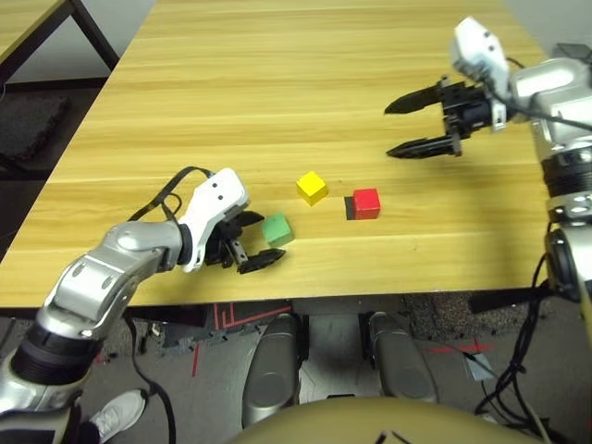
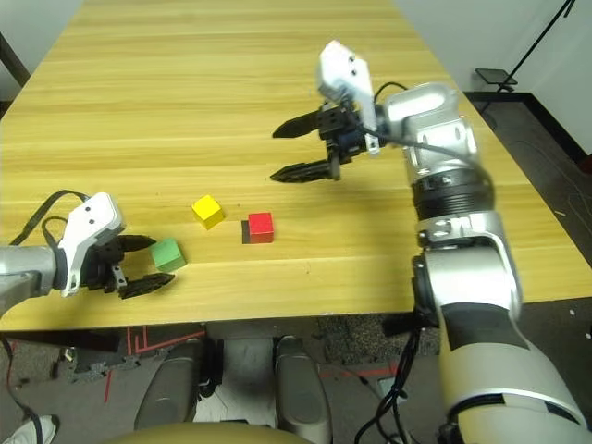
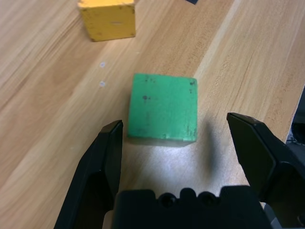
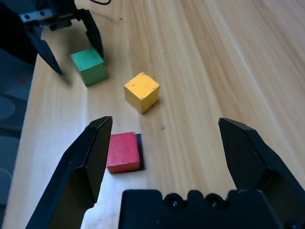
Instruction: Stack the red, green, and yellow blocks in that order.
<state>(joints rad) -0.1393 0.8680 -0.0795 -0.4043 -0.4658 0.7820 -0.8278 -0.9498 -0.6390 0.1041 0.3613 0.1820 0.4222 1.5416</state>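
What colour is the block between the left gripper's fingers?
Green, clearest in the left wrist view.

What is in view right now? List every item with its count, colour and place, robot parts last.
red block: one, bright red, on the table near its front edge, sitting partly on the black patch
black patch: one, flat black, under the red block, showing at the side toward the yellow block
yellow block: one, yellow, just left of the red block, apart from it
green block: one, light green, left of the yellow block, nearer the front edge
table: one, light wood
left gripper: one, black, open, low at the green block, not closed on it
right gripper: one, black, open, raised above the table, holding nothing
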